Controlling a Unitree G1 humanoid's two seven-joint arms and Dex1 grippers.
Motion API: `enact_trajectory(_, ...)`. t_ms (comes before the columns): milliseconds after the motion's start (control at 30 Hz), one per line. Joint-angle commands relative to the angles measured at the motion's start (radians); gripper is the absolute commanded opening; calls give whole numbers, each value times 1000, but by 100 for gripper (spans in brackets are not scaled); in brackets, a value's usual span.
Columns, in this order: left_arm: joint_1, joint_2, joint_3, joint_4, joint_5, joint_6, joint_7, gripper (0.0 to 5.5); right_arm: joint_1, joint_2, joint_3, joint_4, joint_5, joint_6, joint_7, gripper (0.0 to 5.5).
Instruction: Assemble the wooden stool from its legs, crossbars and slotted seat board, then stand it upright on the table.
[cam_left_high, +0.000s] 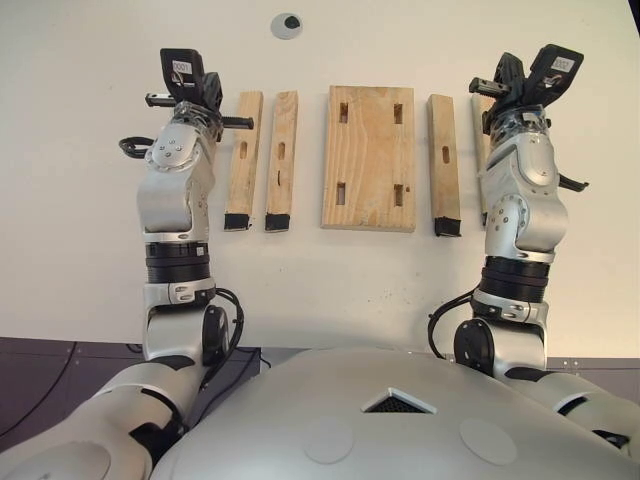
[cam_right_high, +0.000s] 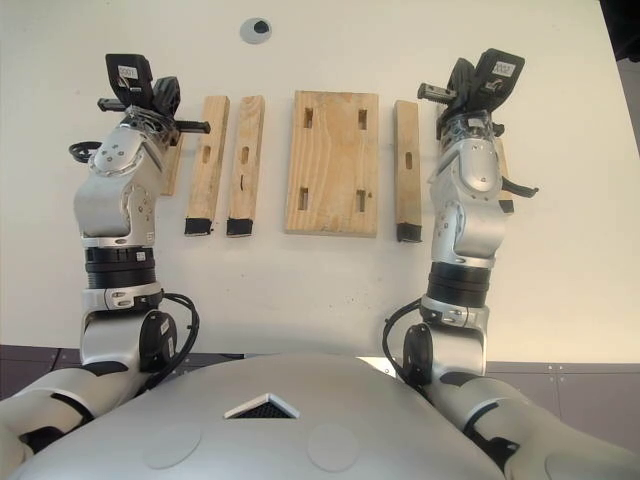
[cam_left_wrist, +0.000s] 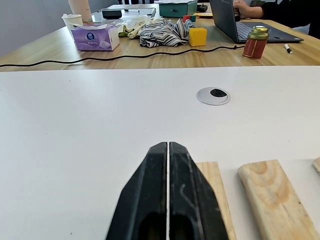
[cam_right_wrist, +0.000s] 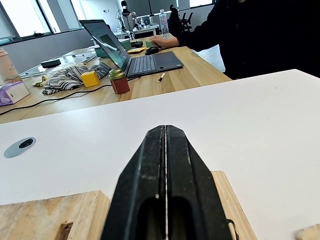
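- Looks to be the very start of assembly: no joint made, and the slotted seat board (cam_left_high: 369, 157) lies flat in the middle of the white table (cam_left_high: 80, 200), slots up.
- Laid parallel beside it and apart from it: an outer-left leg (cam_left_high: 245, 160) and an inner-left leg (cam_left_high: 282, 160) on one side, and a right leg (cam_left_high: 444, 165) on the other. Each is slotted and black-capped at the near end.
- Poised over the far ends of the parts: the left gripper (cam_left_wrist: 168, 150) just beside the outer-left leg, and the right gripper (cam_right_wrist: 165, 131) out past the right leg. Both are pinched fully together with nothing between the fingers.
- Probably calls next for opening one pincer, lowering onto a leg and clamping across its narrow width. After that, squaring a leg end to a seat slot needs a firm, untwisted hold.
- Hard to make out: a left wooden strip (cam_right_high: 172, 170) half under the left arm and a right wooden strip (cam_left_high: 478, 115) mostly behind the right forearm. Cannot tell whether these are legs or crossbars, nor how many crossbars there are.
- Cut off in both wrist views: the wood beneath the fingers, ends only.
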Motion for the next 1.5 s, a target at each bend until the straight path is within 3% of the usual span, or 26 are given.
enact_trajectory(33, 17, 29, 0, -6, 8, 16, -16, 2, 15, 19, 8, -10, 6, 2, -5, 0)
enact_trajectory(200, 77, 67, 21, 6, -19, -27, -85, 2, 30, 28, 14, -28, 4, 1, -19, 0)
enact_trajectory(367, 208, 133, 7, -51, -14, -290, -236, 2, 35, 26, 14, -26, 7, -6, -27, 0)
enact_trajectory(600, 382, 206, 113, -31, -59, -298, -286, 118, 48, 23, 13, -19, 8, -9, -25, 0)
enact_trajectory(967, 379, 190, 112, -65, -165, -169, -327, 281, 89, 39, -4, -48, 5, -13, -48, 0)
enact_trajectory(1200, 474, 205, 49, -3, -95, -173, -326, 281, 108, 47, -9, -51, 7, -10, -50, 0)
enact_trajectory(1500, 464, 168, 75, 49, -110, -224, -313, 145, 86, 37, -18, -33, 8, -14, -45, 0)
